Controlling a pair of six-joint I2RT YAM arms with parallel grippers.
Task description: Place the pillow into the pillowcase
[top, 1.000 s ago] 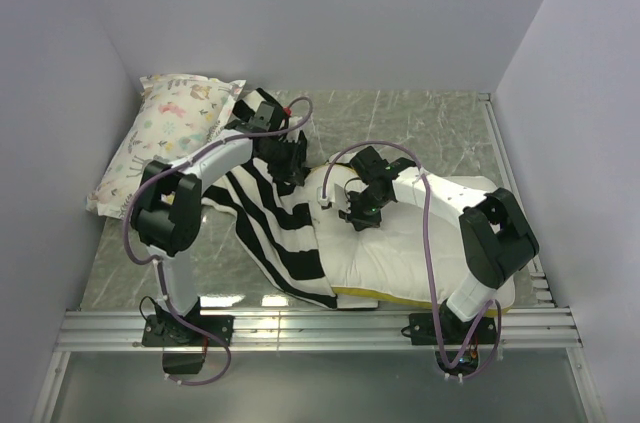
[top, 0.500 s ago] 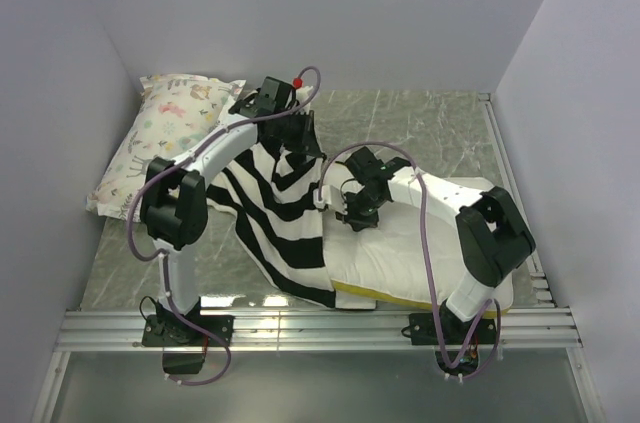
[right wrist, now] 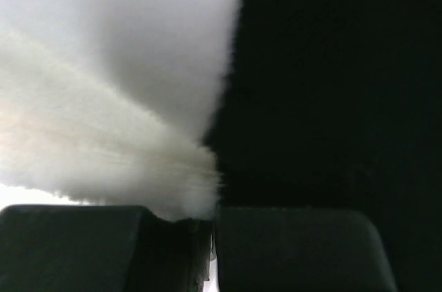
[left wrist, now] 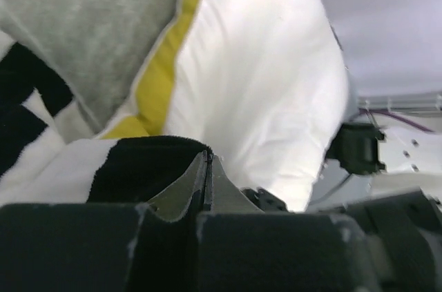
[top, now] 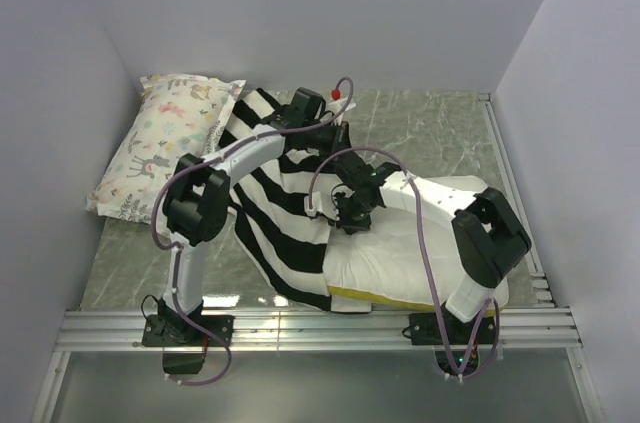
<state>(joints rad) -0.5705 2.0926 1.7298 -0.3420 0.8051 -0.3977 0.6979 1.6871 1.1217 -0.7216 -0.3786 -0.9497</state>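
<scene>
The cream-white pillow [top: 425, 238] lies at the right of the table, its yellow band [top: 385, 296] along the near edge. The black-and-white striped pillowcase [top: 275, 218] is draped over the pillow's left end. My left gripper [top: 325, 125] is at the far edge, shut on the pillowcase's rim [left wrist: 148, 157], with its fingertips [left wrist: 207, 162] pressed together. The left wrist view shows the pillow [left wrist: 266, 78] and its yellow band [left wrist: 160, 74] just beyond. My right gripper [top: 347, 211] is over the pillow's left part, shut on fuzzy white fabric [right wrist: 138, 147] with black beside it, which looks like the pillowcase.
A smaller floral-print pillow [top: 170, 143] lies at the far left against the wall. Bare green marble tabletop [top: 430, 128] shows at the far right. A metal rail [top: 320, 328] runs along the near edge. Walls close in on three sides.
My left gripper has swung right along the far side, pulling the pillowcase rim with it over the pillow's far-left corner. My right gripper has shifted slightly left.
</scene>
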